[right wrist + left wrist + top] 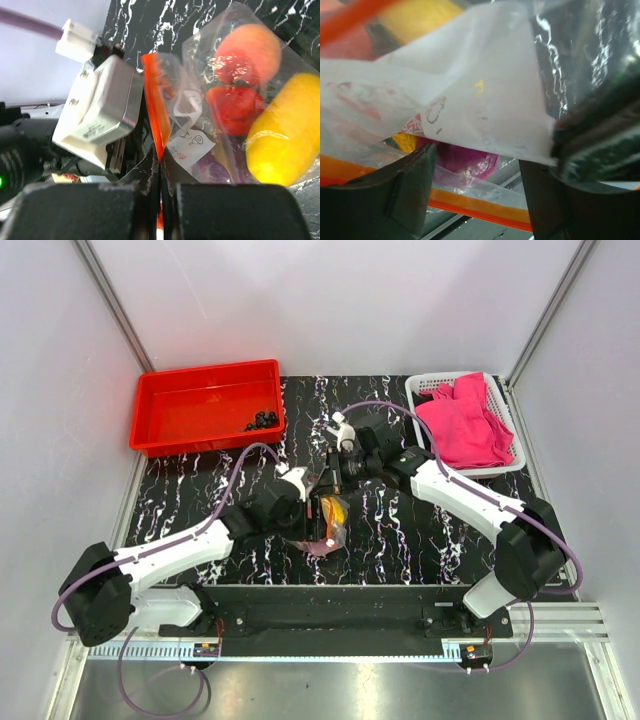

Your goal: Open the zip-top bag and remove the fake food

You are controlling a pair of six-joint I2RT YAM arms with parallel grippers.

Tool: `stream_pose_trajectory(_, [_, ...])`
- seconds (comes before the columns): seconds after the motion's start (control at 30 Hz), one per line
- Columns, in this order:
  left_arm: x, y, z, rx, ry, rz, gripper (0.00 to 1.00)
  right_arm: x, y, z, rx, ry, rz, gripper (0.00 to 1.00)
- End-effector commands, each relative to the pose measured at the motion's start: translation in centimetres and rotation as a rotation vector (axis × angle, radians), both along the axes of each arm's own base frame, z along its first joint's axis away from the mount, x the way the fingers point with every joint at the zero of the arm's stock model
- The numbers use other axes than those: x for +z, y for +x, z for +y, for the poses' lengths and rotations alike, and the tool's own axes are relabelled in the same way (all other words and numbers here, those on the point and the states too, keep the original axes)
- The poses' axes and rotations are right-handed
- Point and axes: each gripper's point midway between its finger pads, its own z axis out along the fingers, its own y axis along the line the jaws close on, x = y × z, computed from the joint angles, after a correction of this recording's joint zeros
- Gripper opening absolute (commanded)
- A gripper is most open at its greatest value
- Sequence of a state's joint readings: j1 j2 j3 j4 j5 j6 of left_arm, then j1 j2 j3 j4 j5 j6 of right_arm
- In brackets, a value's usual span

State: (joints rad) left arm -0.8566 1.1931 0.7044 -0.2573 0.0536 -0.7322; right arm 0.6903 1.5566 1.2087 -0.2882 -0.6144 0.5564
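- Here, the right gripper (161,175) is pressing its jaws fully together on the orange-red zip strip (154,105) of the zip-top bag (197,107), so it is pinching the mouth edge.
- In the right wrist view the strip is running straight away from the closed fingertips. The body of the bag is spreading to the right of it.
- The left gripper (477,175) is standing with its two fingers (395,200) apart, and nothing is clamped between them. The clear film and a white label are lying just in front of the gap.
- Through this gap a purple round piece (465,160) is showing, with one more stretch of the orange strip below it.
- The fake food is sitting inside the bag. An orange peach-like ball (250,50) is at the far end, a red piece (232,107) is under it, a yellow oval fruit (282,135) is at the right, and the purple one is low near the label.
- From above, the bag (328,525) is being held up over the middle of the black marbled table (420,530). Its long axis is running from far to near, the mouth end is pointing to the two grippers (335,480) (310,495), and the closed bottom is pointing down and to the right.
- Further out, a red tray (205,370) with small black bits (263,421) is standing at the far left.
- A white basket (430,385) is holding a pink cloth (465,420) at the far right.
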Motion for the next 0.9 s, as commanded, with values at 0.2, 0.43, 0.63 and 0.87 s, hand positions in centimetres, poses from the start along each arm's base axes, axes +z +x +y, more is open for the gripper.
stream_pose_trajectory(0.2, [-1.1, -1.0, 0.1, -0.007, 0.173, -0.058, 0.78, 0.6, -1.2, -0.2, 0.048, 0.025, -0.053, 0.00])
stream_pose_trajectory(0.43, [-2.4, -1.3, -0.7, -0.008, 0.246, -0.069, 0.78, -0.2, -1.5, -0.5, 0.046, 0.013, -0.046, 0.00])
stream_pose_trajectory(0.63, [-2.7, -0.6, -1.1, 0.039, 0.230, -0.096, 0.81, -0.5, -1.6, -1.0, 0.031, 0.005, -0.052, 0.00])
stream_pose_trajectory(0.87, [-3.7, -0.5, -1.1, 0.048, 0.231, -0.102, 0.85, -1.2, -1.9, -1.1, 0.033, -0.002, -0.044, 0.00])
